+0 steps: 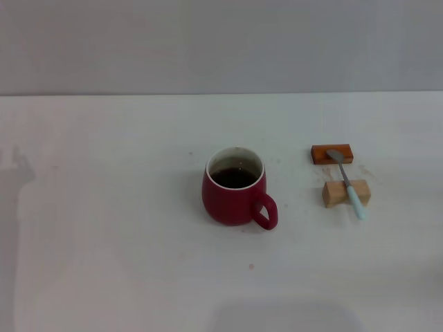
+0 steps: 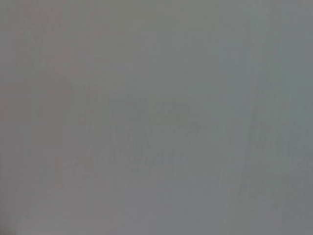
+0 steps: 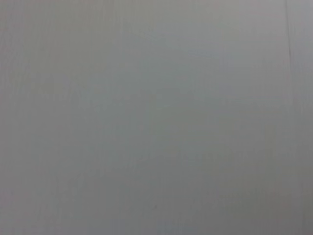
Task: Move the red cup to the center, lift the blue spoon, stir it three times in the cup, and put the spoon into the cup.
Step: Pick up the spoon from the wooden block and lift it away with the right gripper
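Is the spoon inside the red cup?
No, the blue spoon lies across two small wooden blocks to the right of the red cup.

I see neither of my arms or grippers in the head view; both wrist views show only blank grey.

The head camera looked forward and down from above the near edge of a white tabletop [image 1: 104,228], taking in the table as far as a pale grey wall [image 1: 221,41]. Near the middle of that view stood a rounded dark-red ceramic mug [image 1: 235,188]; to its right lay a slim spoon with a pale-blue handle [image 1: 348,185]. Both wrist cameras faced only a plain grey surface, showing no part of the scene the head view covered.
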